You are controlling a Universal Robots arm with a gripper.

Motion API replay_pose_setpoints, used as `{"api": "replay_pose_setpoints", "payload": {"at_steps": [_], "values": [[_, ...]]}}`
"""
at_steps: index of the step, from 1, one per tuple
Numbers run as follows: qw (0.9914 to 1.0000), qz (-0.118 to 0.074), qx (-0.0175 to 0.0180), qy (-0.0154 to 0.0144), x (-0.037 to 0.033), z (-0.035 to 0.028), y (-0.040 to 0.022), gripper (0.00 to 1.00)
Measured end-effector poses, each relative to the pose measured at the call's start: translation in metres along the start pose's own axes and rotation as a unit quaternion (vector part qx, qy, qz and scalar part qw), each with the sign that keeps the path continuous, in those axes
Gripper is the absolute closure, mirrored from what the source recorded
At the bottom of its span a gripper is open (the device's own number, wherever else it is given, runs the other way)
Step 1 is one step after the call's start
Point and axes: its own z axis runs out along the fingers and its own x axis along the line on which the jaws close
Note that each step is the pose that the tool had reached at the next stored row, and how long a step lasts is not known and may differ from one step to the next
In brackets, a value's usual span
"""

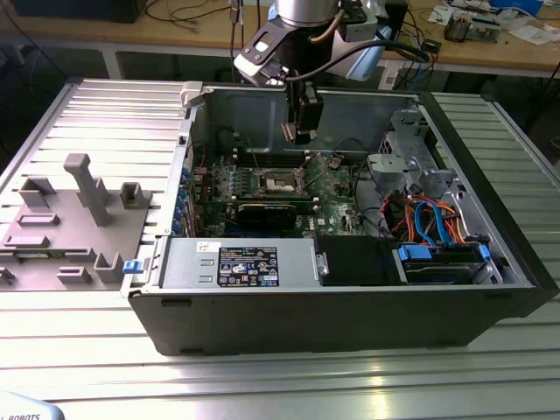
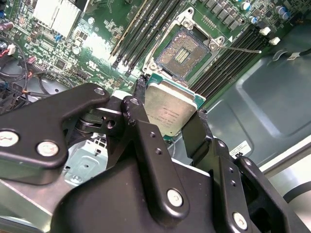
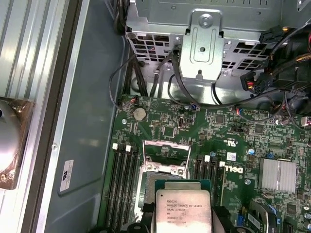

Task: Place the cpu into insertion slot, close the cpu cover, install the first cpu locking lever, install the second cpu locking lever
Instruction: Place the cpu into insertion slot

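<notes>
- Cpu [image 2: 170, 109] — silvery face showing — is pinched by its edges between the two black fingers [image 2: 194, 133] of the gripper [image 2: 170, 110], clear of the board.
- It hangs just over the insertion slot [image 2: 187, 51] without touching it; the slot's dark pin field lies bare.
- The cpu cover [image 3: 167, 169] stands tipped up at one edge of the slot — open.
- The green motherboard [image 3: 233, 131] surrounds the slot, with long black memory slots [image 3: 124, 179] on either side.
- In the exterior view the arm [image 1: 297, 35] reaches down into the open computer case [image 1: 306, 319].
</notes>
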Motion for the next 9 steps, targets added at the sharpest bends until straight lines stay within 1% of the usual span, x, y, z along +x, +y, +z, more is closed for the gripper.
{"api": "replay_pose_setpoints", "payload": {"at_steps": [9], "values": [[0.99996,0.009,-0.0002,-0.0006,0.0,0.0,0.0,0.46]]}}
